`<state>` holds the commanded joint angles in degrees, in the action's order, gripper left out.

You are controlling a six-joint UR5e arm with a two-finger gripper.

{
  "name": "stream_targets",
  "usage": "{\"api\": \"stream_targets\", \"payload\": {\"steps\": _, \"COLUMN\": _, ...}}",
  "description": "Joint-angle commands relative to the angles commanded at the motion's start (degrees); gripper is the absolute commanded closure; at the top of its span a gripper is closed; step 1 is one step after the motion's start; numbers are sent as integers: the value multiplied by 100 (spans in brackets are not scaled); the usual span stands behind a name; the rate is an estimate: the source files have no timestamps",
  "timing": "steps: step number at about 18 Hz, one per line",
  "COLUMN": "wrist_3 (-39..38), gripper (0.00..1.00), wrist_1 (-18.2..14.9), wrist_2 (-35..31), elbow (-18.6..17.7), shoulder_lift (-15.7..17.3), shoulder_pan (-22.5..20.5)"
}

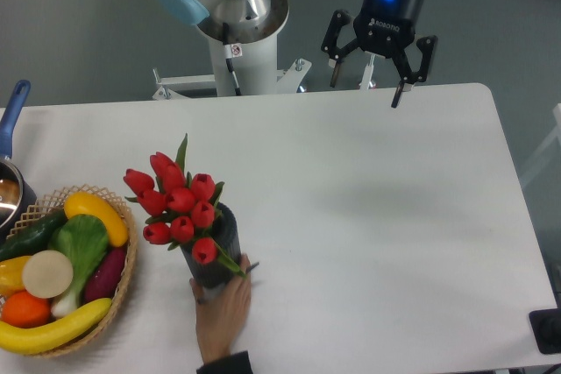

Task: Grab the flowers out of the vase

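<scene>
The flowers (178, 201), a bunch of red tulip buds with green leaves, stand in the dark grey ribbed vase (218, 256) at the table's front left. A person's hand (223, 304) reaches in from the front edge and grips the base of the vase. My gripper (366, 87) hangs over the table's far edge, well to the right of and behind the flowers. Its fingers are spread open and hold nothing.
A wicker basket (124, 279) of fruit and vegetables sits at the left front, close to the vase. A pot with a blue handle (12, 122) shows at the left edge. The robot base (238, 37) stands behind the table. A dark object (547, 330) lies at the right front corner.
</scene>
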<state>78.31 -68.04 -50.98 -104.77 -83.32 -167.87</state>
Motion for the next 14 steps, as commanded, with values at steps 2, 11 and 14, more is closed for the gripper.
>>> {"api": "stream_targets", "payload": {"steps": 2, "wrist_3": -17, "gripper": 0, "wrist_1": 421, "wrist_2": 149, "elbow": -78, "shoulder_lift": -79, "shoulder_pan": 26}}
{"api": "stream_targets", "payload": {"steps": 11, "wrist_3": 70, "gripper": 0, "wrist_1": 704, "wrist_2": 519, "elbow": -193, "shoulder_lift": -492, "shoulder_pan": 386}}
{"api": "stream_targets", "payload": {"steps": 14, "wrist_3": 315, "gripper": 0, "wrist_1": 739, "wrist_2": 545, "elbow": -184, "shoulder_lift": -632, "shoulder_pan": 518}}
